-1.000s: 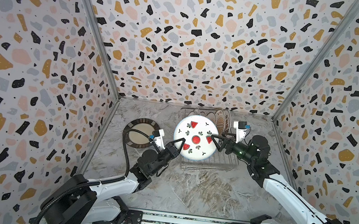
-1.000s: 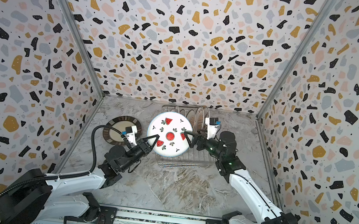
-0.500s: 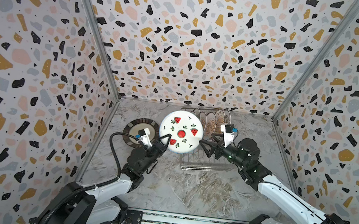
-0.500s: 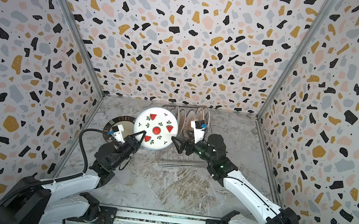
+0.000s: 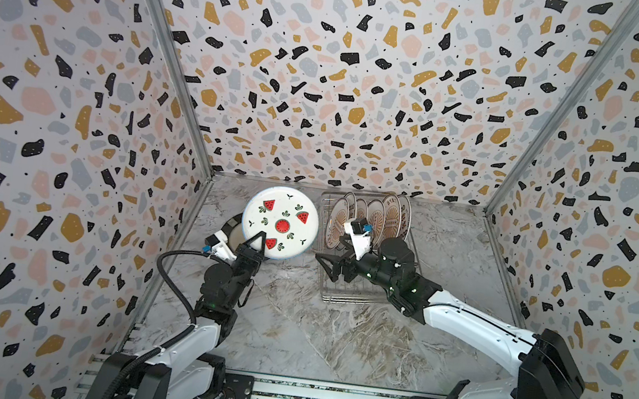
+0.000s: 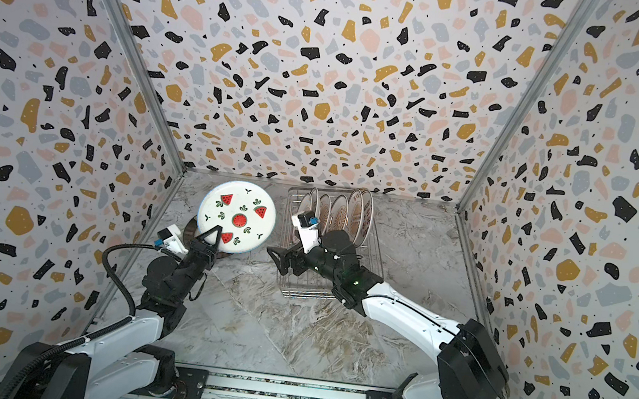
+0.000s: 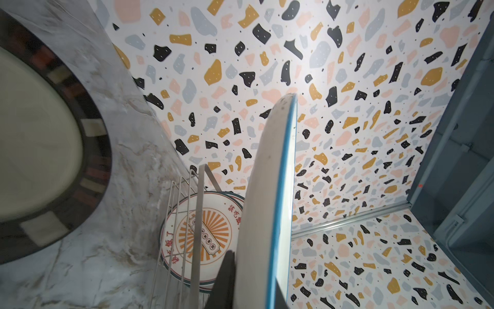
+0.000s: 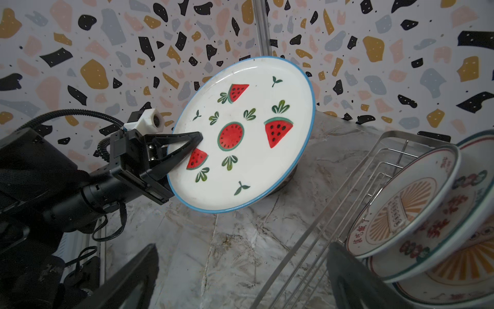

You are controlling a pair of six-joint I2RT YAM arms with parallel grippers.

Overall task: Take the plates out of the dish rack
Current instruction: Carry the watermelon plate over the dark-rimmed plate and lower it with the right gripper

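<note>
Left fingers (image 8: 196, 136) clamp the watermelon plate (image 5: 281, 220), tilted over a dark-rimmed plate (image 5: 232, 225) lying on the counter (image 5: 292, 331). Right fingers (image 5: 325, 262) gape empty beside the dish rack (image 5: 342, 299), where several sunburst plates (image 5: 390, 218) wait.

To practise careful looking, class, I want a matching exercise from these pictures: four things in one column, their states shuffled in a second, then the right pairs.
Things
1. watermelon plate
2. right gripper
3. dish rack
4. dark-rimmed plate

States
A. lying flat on the table
B. open, holding nothing
C. clamped at its rim by the left gripper
D. holding sunburst plates on edge

Pairs: 1-C, 2-B, 3-D, 4-A
</note>
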